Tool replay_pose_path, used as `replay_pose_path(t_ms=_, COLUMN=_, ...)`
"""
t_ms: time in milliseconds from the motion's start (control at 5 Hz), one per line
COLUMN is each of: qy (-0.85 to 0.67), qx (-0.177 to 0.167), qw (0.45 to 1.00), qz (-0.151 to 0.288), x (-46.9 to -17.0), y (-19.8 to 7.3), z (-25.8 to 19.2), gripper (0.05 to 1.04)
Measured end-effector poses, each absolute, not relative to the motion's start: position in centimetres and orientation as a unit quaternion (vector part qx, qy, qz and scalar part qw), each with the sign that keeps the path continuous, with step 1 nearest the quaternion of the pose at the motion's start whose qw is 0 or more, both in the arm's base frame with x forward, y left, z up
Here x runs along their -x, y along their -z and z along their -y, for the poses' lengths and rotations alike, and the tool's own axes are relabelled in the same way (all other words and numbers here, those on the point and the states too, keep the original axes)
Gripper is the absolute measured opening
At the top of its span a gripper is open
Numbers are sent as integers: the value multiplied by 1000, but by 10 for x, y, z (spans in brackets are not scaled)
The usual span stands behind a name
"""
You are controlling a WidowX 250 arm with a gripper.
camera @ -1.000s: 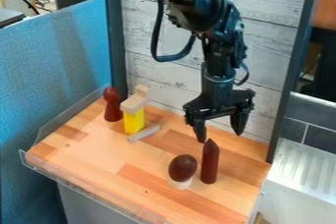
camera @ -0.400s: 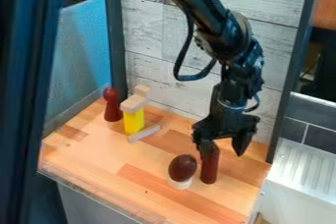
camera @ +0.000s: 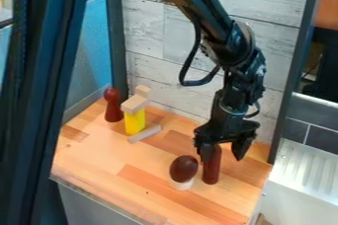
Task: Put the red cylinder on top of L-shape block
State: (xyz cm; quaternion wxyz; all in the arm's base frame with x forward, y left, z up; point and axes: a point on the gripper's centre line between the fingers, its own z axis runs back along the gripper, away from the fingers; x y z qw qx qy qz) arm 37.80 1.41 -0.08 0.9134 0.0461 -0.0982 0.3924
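Cylinder: the dark red cylinder [camera: 211, 169] stands upright on the surface [camera: 132, 165], towards its right side in the camera view, just beside the egg [camera: 184, 168]. Its upper end is partly hidden by the pincer.
Pincer: open, fingers well spread, pointing down [camera: 223, 158]. One finger overlaps the top of the cylinder in view; the other stands apart from it. No grip is evident; whether that finger touches the cylinder, cannot tell.
Step in hand: align for the grasp, by the look of it.
Alignment: centre the open gap over the cylinder before lowering. The near finger appears too close to the cylinder's axis; shift so that one finger passes on each side.
Descent: lower straight down, keeping the cylinder upright. Contact on its top could tip it towards the egg.
Closure: close slowly at about mid-height, with even pressure from both sides. The smooth round wall may turn or slip under an off-centre grip.
Lift: raise vertically, clear of the egg, before any sideways travel.
L-block: target; pale wood, resting on top of the yellow block [camera: 135, 122], with the strip [camera: 145, 133] at the foot and the peg [camera: 113, 105] close by. The L-block [camera: 135, 103] offers a small seat; lower the cylinder level and release gently, since a push could topple the stack.
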Motion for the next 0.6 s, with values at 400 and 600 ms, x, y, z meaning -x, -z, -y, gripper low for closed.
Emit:
replay_pose_path(t_ms=400, qy=-386, qx=-35, qw=917, qz=93, x=-379, y=0, z=-11, gripper=497)
replay_pose_path(t_ms=600, qy=-396, qx=-6, qw=915, qz=72, x=-378, y=-4, z=-13, gripper=497)
